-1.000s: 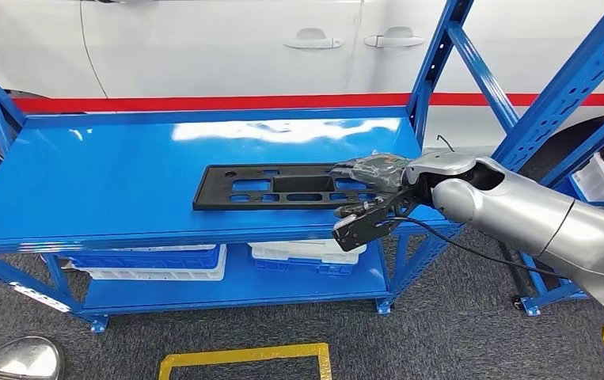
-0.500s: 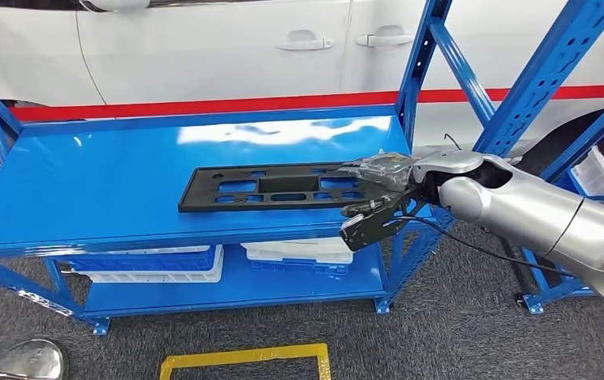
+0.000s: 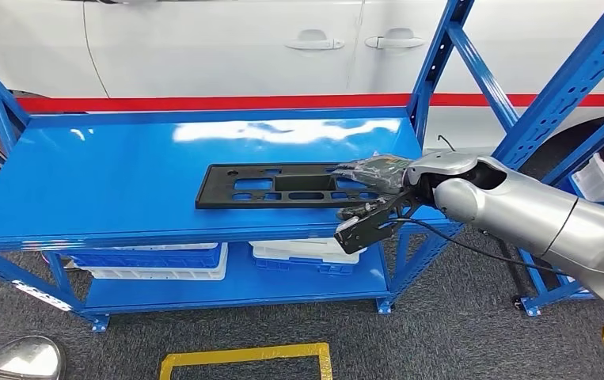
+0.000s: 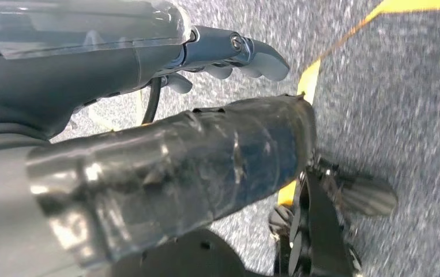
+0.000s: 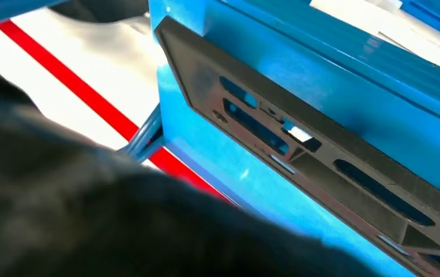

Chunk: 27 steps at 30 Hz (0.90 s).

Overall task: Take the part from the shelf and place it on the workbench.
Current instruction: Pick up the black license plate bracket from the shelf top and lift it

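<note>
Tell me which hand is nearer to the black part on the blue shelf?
Right. The right hand is at the black part's end; the left hand hangs over the floor.

The part [image 3: 279, 185] looks like matt black plastic. The shelf [image 3: 108, 186] is glossy blue painted metal. The floor [image 3: 457, 332] seems rough grey carpet, though blurred.

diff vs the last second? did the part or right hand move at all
No real change. The head camera swayed at the half-second mark and came back, shifting the whole picture. The right hand is still at the right end of the black part, which lies flat on the blue shelf in the same spot. Left hand hangs over the floor.
</note>
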Available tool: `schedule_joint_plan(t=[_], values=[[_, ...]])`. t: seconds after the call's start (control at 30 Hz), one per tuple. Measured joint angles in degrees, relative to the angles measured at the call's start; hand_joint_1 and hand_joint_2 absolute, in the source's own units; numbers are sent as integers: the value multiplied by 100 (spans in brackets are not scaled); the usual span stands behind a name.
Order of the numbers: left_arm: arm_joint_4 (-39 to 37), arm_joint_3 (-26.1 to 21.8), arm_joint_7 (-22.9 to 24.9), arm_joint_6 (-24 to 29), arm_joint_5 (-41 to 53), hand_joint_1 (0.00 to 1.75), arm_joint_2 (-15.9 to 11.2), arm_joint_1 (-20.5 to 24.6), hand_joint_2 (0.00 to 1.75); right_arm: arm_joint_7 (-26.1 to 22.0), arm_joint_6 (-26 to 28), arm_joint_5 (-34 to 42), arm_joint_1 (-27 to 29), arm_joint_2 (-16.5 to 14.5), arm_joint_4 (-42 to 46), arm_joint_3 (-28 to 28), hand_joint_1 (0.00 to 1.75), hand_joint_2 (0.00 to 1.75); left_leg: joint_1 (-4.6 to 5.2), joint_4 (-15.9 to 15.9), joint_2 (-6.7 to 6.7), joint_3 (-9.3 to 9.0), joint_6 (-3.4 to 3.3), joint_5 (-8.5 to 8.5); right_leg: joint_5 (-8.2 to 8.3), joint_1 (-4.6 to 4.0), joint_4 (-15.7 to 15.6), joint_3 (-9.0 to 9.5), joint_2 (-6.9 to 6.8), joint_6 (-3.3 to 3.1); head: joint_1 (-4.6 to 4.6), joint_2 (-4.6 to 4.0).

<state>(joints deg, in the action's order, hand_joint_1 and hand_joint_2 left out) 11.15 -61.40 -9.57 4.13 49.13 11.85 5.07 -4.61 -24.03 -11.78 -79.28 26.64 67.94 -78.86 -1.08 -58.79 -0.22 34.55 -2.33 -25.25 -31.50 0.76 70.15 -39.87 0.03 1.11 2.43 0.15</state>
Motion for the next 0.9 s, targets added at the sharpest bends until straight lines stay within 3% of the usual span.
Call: schedule_joint_plan(t=[0.03, 0.07, 0.1, 0.17, 0.23, 0.3, 0.4, 0.47, 0.53, 0.57, 0.6, 0.63, 0.73, 0.8, 0.9], values=[[0, 0, 0, -1, 0, 0, 0, -3, 0, 0, -1, 0, 10, 0, -1, -21, 0, 0, 2, -1, 0, 4, -1, 0, -117, 5, 321, -153, -1, 13, 1, 0], [0, 0, 0, -1, 1, 0, 0, -4, 0, 0, -1, 1, 21, 0, -1, -47, 0, 0, 3, -1, 1, 5, -1, -1, -135, 6, 487, -236, -1, 16, 0, 0], [0, 0, 0, -2, 2, 0, 0, -4, 0, 0, 2, 1, 29, 0, -1, -69, 0, 0, 4, -2, 1, 3, 0, -2, -44, 4, 443, -217, -1, 10, 0, 1], [0, 0, 0, -2, 13, 0, 2, -1, 0, 0, 15, 2, 29, -3, -1, -93, 0, 0, 5, -2, -3, -11, 9, -8, 355, -5, -233, 111, -1, -39, 0, 1], [0, 0, 0, -2, 31, 0, 11, 2, 0, 0, 44, 4, 18, -22, -6, -99, 0, 0, 19, -5, -6, -4, 39, -12, 597, -47, -916, 433, 1, -105, 2, 1], [0, 0, -1, -2, 65, 0, 19, 8, 0, 0, 85, 7, 18, -87, -29, -120, 0, 0, 22, 4, -6, 10, 94, -7, 602, -90, -1099, 503, 7, -145, 2, 1], [0, 0, -4, -5, 144, 0, 19, 19, 0, -1, 183, -14, 35, -340, -187, -151, 0, 0, 15, -41, -2, 20, 195, -61, 652, -61, -1180, 535, 11, -234, 2, 1], [0, 0, -14, -28, 181, 0, 19, 20, 0, -10, 259, -66, 75, -630, -374, -156, 0, 0, 11, -487, -1, 219, 242, -328, 687, -27, -1241, 562, 16, -295, 7, 0], [0, 0, -28, -65, 201, 0, 19, 25, 0, -31, 302, -107, 168, -958, -572, -159, 0, 0, 7, -1201, -2, 570, 273, -649, 688, -34, -1241, 560, 31, -318, 10, 0], [0, 0, -32, -78, 213, 0, 19, 28, 0, -39, 308, -116, 223, -1108, -665, -160, 0, 0, 6, -1444, -2, 700, 285, -709, 684, -39, -1233, 560, 33, -322, 10, 1], [0, 0, -31, -86, 224, 0, 19, 29, 0, -46, 308, -121, 267, -1242, -747, -160, 0, 0, 6, -1492, -1, 738, 292, -660, 676, -41, -1220, 560, 32, -325, 10, 0], [0, 0, -26, -92, 233, 0, 19, 27, 0, -51, 305, -125, 296, -1359, -818, -160, 0, 0, 4, -1332, 0, 672, 294, -514, 664, -41, -1200, 560, 31, -323, 10, 0], [0, 0, -15, -99, 244, 0, 19, 24, 0, -59, 299, -129, 311, -1595, -970, -160, 0, 0, 8, -292, -1, 170, 257, -35, 594, -58, -1108, 545, 19, -279, 8, 0], [0, 1, -1, -102, 244, 0, 20, 27, 0, -67, 293, -136, 312, -1668, -1039, -160, 0, 0, 25, -37, -10, 53, 210, 2, 570, -84, -1074, 524, 7, -236, 4, 0], [0, -1, 45, -102, 242, 0, 21, 19, 0, -76, 268, -143, 312, -1737, -1105, -160, 0, 0, 22, -8, -7, 51, 134, 32, 540, -79, -1046, 513, 11, -172, 2, -1]])
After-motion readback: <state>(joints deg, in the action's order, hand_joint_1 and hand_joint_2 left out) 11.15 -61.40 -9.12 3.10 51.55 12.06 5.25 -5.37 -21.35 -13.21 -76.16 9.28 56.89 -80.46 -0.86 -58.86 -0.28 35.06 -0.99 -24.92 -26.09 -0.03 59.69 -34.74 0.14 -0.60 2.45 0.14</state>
